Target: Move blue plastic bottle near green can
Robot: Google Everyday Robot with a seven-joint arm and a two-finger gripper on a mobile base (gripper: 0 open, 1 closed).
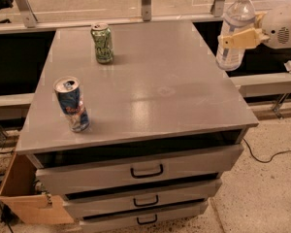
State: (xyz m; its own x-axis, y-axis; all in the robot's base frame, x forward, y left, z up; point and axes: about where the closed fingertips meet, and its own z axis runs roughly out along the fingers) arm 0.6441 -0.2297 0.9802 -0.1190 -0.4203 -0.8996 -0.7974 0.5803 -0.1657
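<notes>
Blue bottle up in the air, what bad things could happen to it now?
The tall blue-tinted plastic bottle hangs roughly over the right edge of the grey cabinet top. The gripper holds it there, jaws clamped around its middle. If that grip slips, the bottle could fall to the speckled floor. On the way across, it might also bump and tip the small green can, which stands free at the back left.

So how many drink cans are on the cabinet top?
2. The green can stands at the back left; the blue and silver can at the front left. The end effector holds the bottle at the right. None looks hidden.
</notes>
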